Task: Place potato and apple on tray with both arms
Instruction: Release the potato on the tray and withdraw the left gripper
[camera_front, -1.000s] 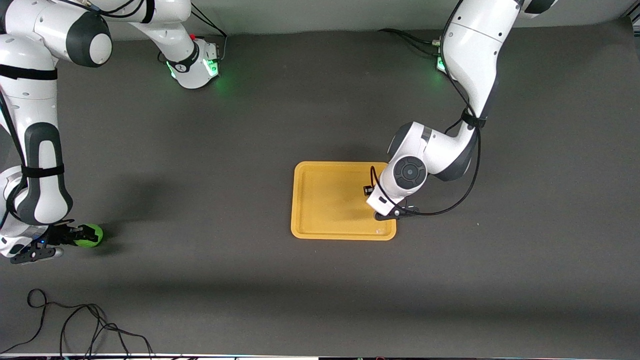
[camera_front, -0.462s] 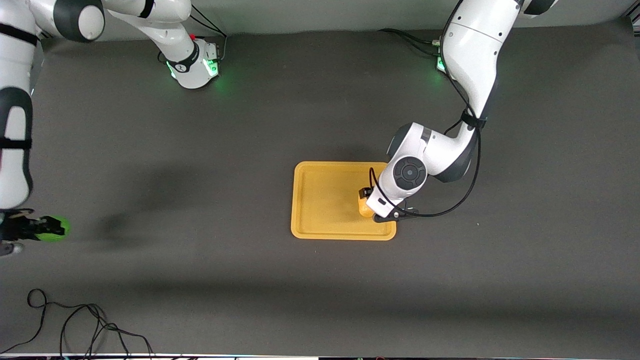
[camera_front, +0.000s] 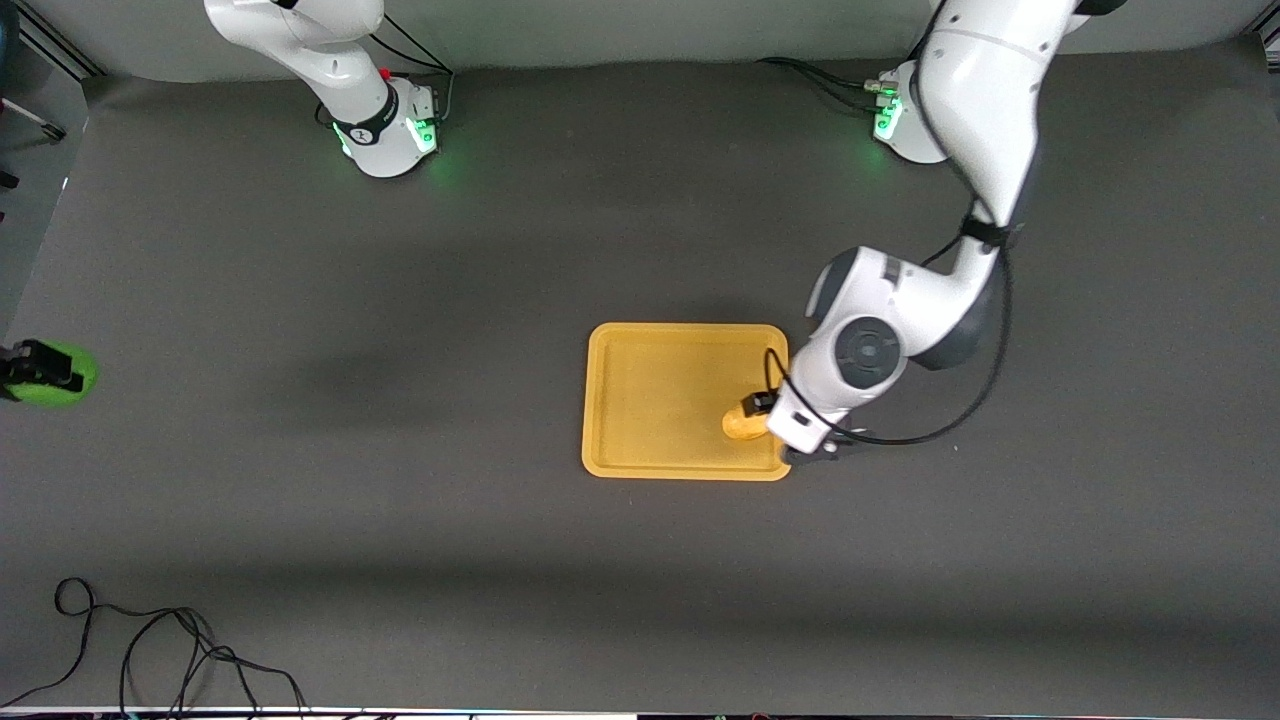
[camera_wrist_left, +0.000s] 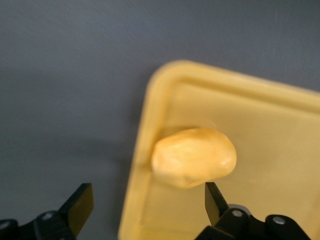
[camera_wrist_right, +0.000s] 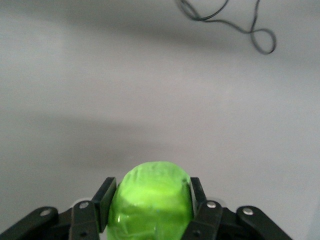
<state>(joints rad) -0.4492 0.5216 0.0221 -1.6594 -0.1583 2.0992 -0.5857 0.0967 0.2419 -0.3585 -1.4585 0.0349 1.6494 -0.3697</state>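
The yellow-tan potato (camera_front: 743, 425) (camera_wrist_left: 194, 157) lies free on the orange-yellow tray (camera_front: 650, 390) (camera_wrist_left: 270, 125), close to the tray's rim at the left arm's end. My left gripper (camera_front: 785, 428) (camera_wrist_left: 147, 202) hangs open just above that rim, its fingers apart and touching nothing. The bright green apple (camera_front: 65, 375) (camera_wrist_right: 150, 200) is up in the air at the right arm's end of the table. My right gripper (camera_front: 35, 370) (camera_wrist_right: 151, 187) is shut on it, one finger on each side. Most of the right arm is out of the front view.
A loose black cable (camera_front: 150, 650) (camera_wrist_right: 240, 20) lies on the dark mat near the front camera at the right arm's end. Both arm bases (camera_front: 390, 130) (camera_front: 900, 120) with green lights stand along the table's robot edge. Bare mat stretches between apple and tray.
My left gripper opened and let the potato down onto the tray, then drew back toward the left arm's end. My right gripper lifted the apple off the mat and carried it outward.
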